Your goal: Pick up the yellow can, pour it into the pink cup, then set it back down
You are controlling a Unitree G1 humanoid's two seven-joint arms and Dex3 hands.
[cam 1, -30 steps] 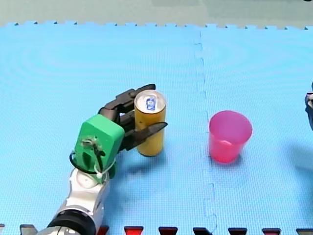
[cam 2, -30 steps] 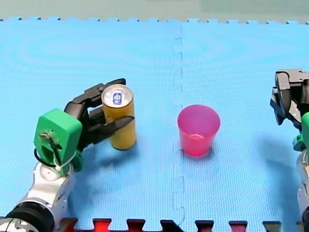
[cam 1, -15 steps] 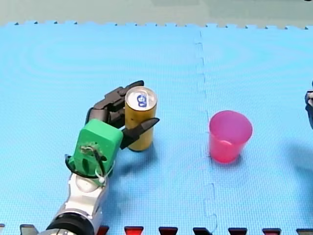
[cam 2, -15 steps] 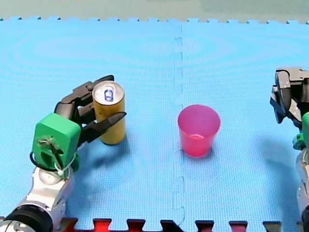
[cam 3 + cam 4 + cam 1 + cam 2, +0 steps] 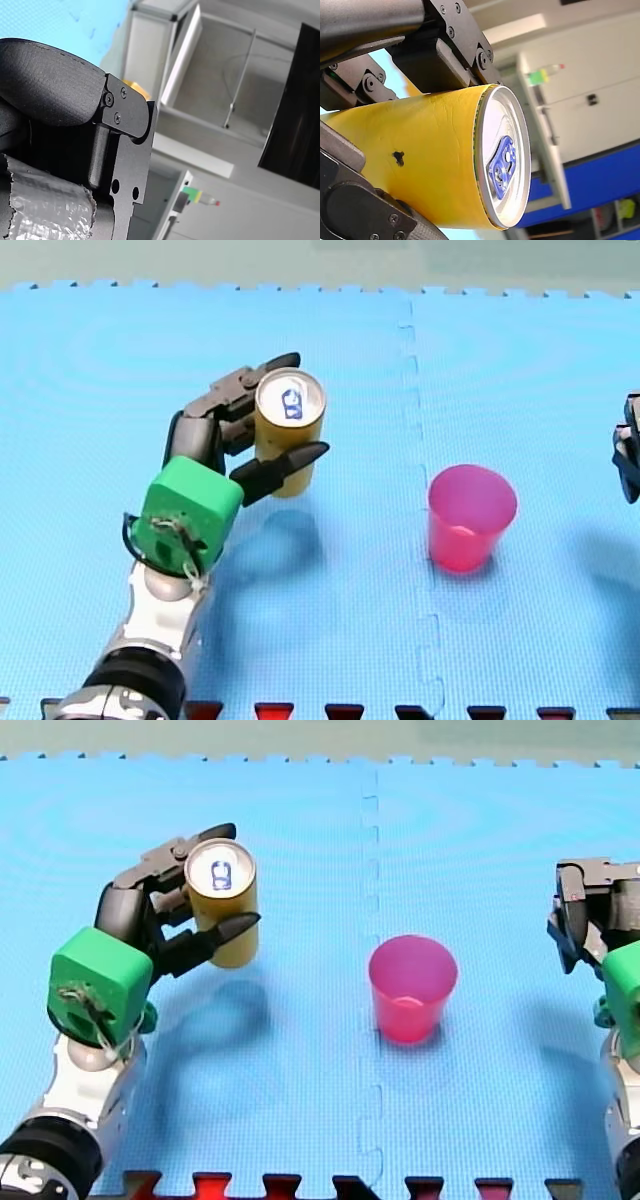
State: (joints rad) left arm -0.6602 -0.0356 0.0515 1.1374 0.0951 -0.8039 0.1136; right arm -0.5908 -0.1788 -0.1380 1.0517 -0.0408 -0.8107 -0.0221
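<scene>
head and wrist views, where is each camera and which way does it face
First head view: on the head, facing forward and down at the blue mat; left hand holds the yellow can.
Second head view: same, slightly aside; shares can and pink cup, adds right hand at the right.
First wrist view: at a wrist, looking past its own hand at room furniture.
Second wrist view: left wrist, facing the can's top.

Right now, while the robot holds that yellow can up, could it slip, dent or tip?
The yellow can looks smooth and thin-skinned, so it may slip or dent. The left hand has fingers on both sides, above the mat. It is tall and narrow, so probably tippy once set down. The right hand is at the mat's right edge.
</scene>
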